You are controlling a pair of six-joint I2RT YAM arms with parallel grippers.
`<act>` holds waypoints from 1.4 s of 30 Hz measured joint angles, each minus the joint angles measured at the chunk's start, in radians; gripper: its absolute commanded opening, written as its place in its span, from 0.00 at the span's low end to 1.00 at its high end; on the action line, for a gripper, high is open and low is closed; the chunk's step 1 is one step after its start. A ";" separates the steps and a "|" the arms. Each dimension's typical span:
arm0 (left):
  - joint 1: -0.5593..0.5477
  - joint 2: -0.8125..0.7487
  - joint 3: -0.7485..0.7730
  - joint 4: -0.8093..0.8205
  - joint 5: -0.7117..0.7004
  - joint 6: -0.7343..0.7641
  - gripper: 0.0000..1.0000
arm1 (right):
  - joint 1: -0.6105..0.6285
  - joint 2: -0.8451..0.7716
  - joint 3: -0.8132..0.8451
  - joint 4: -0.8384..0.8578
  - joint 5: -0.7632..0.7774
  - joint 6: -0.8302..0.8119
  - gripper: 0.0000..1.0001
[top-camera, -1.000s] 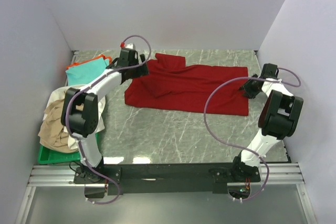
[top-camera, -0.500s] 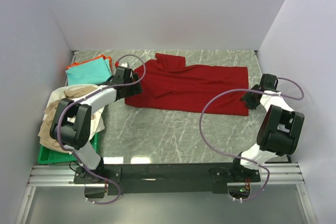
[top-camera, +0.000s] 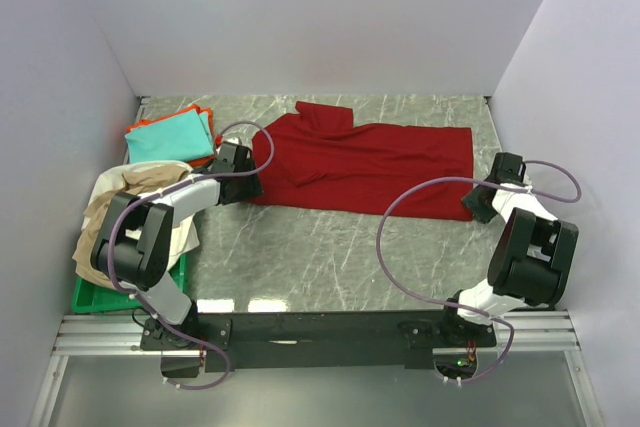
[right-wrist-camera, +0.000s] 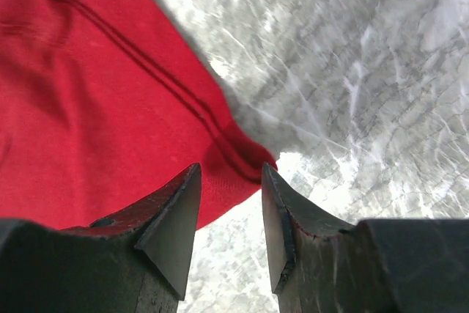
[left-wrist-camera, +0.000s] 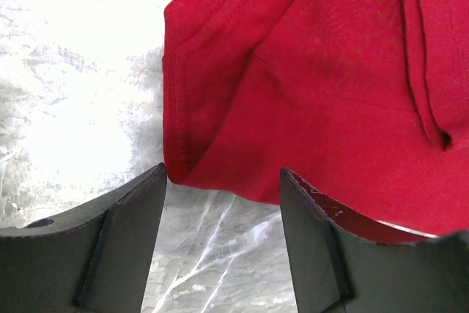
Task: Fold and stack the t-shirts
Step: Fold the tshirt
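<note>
Drawn back to the near corners of the red shirt [top-camera: 370, 162], the left tool [left-wrist-camera: 222, 175] and right tool [right-wrist-camera: 229, 171] are spread apart; a thin bite could let the cloth be dropped.

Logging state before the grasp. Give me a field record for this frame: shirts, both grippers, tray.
dark red t-shirt: spread across the marble table, wrinkled
left gripper: open, low at the shirt's near left corner, the corner in line with the gap
right gripper: open, low at the shirt's near right corner, the hem tip in the gap
teal t-shirt: folded, far left of the table
beige t-shirts: loose heap lying over the green tray, near left
grasp: neither gripper shut on cloth
</note>
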 measured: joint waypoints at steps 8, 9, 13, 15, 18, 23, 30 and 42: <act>0.021 0.002 -0.006 0.032 0.013 0.000 0.66 | 0.000 0.038 -0.017 0.009 -0.003 0.000 0.45; 0.023 0.005 -0.006 0.037 0.017 0.000 0.64 | 0.000 0.038 -0.018 0.011 -0.005 0.000 0.44; 0.036 0.028 -0.010 0.064 0.039 -0.006 0.53 | 0.000 0.038 -0.026 0.027 -0.009 0.000 0.41; 0.038 0.040 -0.012 0.073 0.050 -0.005 0.47 | 0.000 0.037 -0.031 0.034 -0.009 0.000 0.39; 0.040 0.049 -0.013 0.091 0.060 -0.007 0.32 | 0.000 0.036 -0.034 0.041 -0.012 -0.001 0.36; 0.044 0.053 -0.029 0.112 0.075 -0.008 0.06 | 0.000 0.028 -0.049 0.055 -0.023 -0.004 0.23; 0.045 0.020 -0.069 0.130 0.075 -0.008 0.01 | 0.000 0.012 -0.069 0.066 -0.035 -0.007 0.00; 0.050 -0.170 -0.158 0.059 0.048 -0.026 0.01 | 0.000 -0.204 -0.160 -0.044 -0.037 0.003 0.00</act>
